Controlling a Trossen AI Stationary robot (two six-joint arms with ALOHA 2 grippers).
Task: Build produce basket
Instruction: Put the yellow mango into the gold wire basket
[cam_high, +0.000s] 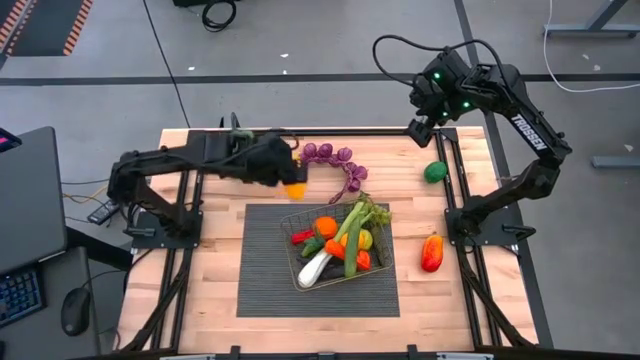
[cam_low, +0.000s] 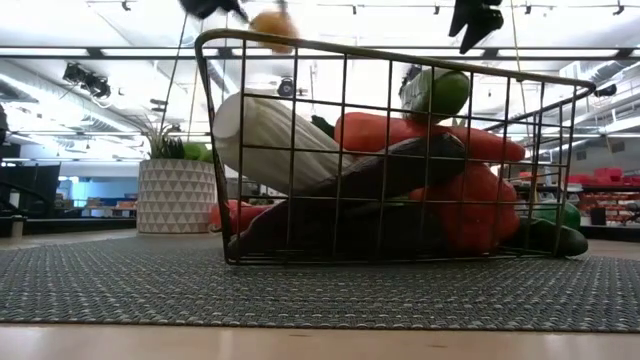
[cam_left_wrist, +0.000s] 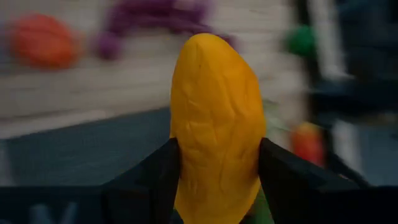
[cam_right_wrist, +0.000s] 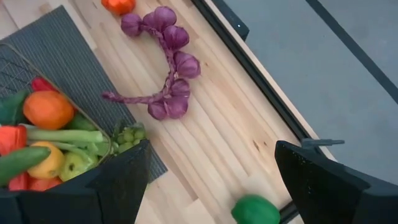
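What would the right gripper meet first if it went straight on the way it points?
Probably bare table: the right gripper, jaws open, looks down at wood between the purple garlic braid and a green fruit. Depth is unclear.

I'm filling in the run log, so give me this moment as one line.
left gripper: shut on yellow-orange fruit, raised beside basket | right gripper: open, waiting over table's far edge | loose: purple garlic braid, green pepper

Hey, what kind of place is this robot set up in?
Probably a robotics lab or open workshop: two arms bolted to a wooden table, a keyboard and mouse at a desk beside it, and a grey concrete floor.
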